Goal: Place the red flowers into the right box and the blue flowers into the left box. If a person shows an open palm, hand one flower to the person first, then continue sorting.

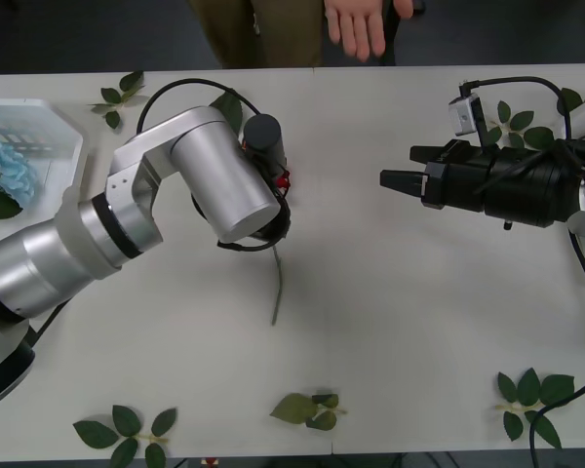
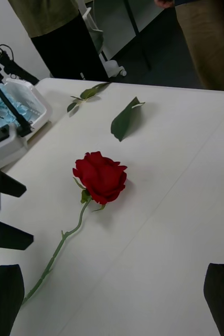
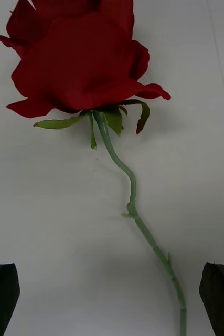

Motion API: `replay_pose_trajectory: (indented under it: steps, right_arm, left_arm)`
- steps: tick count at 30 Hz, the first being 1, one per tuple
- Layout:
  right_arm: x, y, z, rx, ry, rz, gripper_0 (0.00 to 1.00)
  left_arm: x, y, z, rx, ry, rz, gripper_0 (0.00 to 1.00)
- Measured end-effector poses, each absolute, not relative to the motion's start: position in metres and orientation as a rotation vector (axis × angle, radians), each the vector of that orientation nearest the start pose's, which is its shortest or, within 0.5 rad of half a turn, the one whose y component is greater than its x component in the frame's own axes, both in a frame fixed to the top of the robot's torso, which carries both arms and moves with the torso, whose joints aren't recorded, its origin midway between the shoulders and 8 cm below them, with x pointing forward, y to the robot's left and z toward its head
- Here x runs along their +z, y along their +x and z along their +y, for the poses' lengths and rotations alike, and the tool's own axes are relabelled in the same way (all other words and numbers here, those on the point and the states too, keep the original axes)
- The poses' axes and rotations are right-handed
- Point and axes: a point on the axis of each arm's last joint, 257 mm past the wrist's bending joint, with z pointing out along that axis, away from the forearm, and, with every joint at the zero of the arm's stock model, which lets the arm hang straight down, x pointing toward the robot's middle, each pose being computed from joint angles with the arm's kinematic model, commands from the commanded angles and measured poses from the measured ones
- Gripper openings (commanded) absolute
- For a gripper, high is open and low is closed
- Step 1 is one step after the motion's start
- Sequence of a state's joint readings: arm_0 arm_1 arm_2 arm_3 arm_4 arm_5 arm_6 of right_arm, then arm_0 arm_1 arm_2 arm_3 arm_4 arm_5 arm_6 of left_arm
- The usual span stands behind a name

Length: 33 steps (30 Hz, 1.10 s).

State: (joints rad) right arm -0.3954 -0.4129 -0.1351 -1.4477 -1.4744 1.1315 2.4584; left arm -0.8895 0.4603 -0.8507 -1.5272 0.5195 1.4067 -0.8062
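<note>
Open palm [image 1: 356,27] at the far worktop [image 1: 390,312] edge, so handover comes first. Rose [image 3: 80,58] lies flat mid-worktop, right under my left fingers [image 3: 109,299], spread wide and empty. Its stem [image 1: 276,288] runs from the head back toward me, passing between the fingers, nearer one of them. Left arm is clearly nearer the rose. Right fingers [image 2: 114,299] open, empty, off to the side. Blue flower [image 1: 2,171] already in left box [image 1: 63,132].

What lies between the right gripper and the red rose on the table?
Bare white tabletop only: the right wrist view shows nothing between the open right gripper and the deep-red artificial rose.
</note>
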Motion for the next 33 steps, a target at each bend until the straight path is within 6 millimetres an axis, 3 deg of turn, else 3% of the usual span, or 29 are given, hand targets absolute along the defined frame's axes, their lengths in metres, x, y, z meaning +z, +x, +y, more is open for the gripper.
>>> replay_pose_trajectory:
  steps: [4,10,17,25,26,27,28,33]
  right_arm:
    - [-0.157,0.531,-0.143,0.785,-0.710,1.773,1.00]
    - [-0.159,0.532,-0.145,0.773,-0.713,1.780,1.00]
    - [-0.160,0.532,-0.145,0.769,-0.715,1.782,1.00]
    - [-0.161,0.533,-0.146,0.762,-0.715,1.785,1.00]
    - [-0.161,0.533,-0.146,0.760,-0.714,1.785,1.00]
    - [-0.161,0.534,-0.147,0.758,-0.714,1.786,1.00]
    - [-0.161,0.534,-0.147,0.757,-0.714,1.786,1.00]
    - [-0.162,0.534,-0.147,0.753,-0.715,1.788,1.00]
  left_arm:
    - [-0.279,0.533,0.063,0.053,0.187,2.568,1.00]
    - [-0.298,0.539,0.061,0.074,0.202,2.562,1.00]
    - [-0.324,0.542,0.075,0.157,0.227,2.559,1.00]
    - [-0.324,0.545,0.072,0.149,0.233,2.549,1.00]
    - [-0.324,0.545,0.072,0.149,0.233,2.549,0.94]
    - [-0.324,0.545,0.072,0.150,0.233,2.549,0.23]
    - [-0.324,0.545,0.071,0.148,0.234,2.547,0.01]
    - [-0.325,0.547,0.070,0.144,0.241,2.539,0.00]
